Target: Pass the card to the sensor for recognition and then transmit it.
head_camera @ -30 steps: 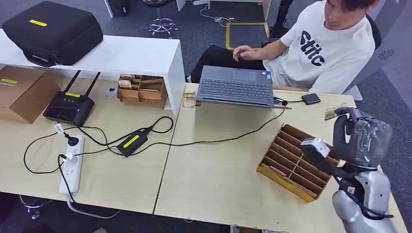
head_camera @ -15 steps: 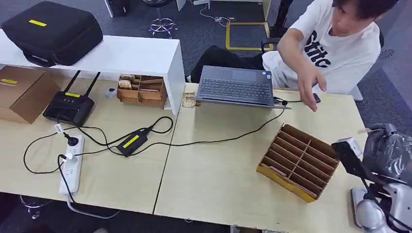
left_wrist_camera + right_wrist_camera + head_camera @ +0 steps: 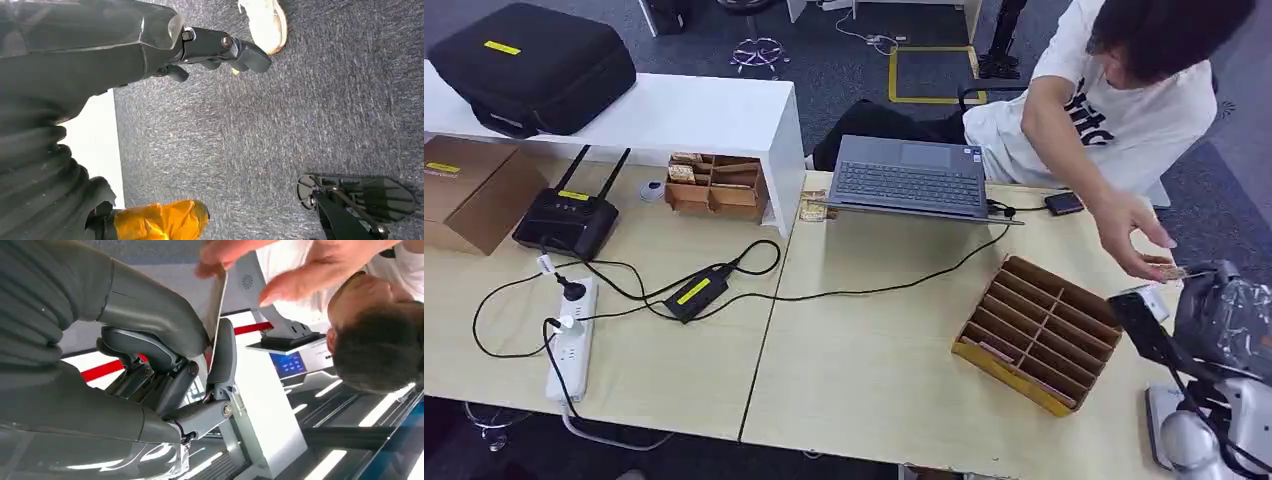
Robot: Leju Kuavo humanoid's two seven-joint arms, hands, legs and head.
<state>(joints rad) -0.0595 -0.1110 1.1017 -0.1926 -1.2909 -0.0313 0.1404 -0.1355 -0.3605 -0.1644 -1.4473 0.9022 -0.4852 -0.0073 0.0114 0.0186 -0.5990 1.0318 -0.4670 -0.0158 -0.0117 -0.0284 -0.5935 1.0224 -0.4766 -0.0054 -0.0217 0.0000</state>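
Note:
My right hand (image 3: 1224,312) is at the table's right edge, just past the cardboard divider tray. It pinches a thin card (image 3: 216,315) between thumb and a finger (image 3: 222,355), seen edge-on in the right wrist view. A person's hand (image 3: 1134,232) reaches across the table and grips the card's (image 3: 1172,272) free end with its fingertips (image 3: 220,255). The small black sensor (image 3: 1064,203) lies beside the laptop, joined to it by a cable. My left hand (image 3: 220,47) hangs over grey carpet, fingers loosely apart and holding nothing.
A cardboard divider tray (image 3: 1039,330) sits left of my right hand. An open laptop (image 3: 911,178) stands at the table's far edge before the seated person. Cables, an adapter (image 3: 694,292), a power strip (image 3: 571,345) and a router (image 3: 566,218) cover the left half.
My right hand moved right, off the tray, with the card. The person leaned forward and brought a hand from beside the laptop down onto the card.

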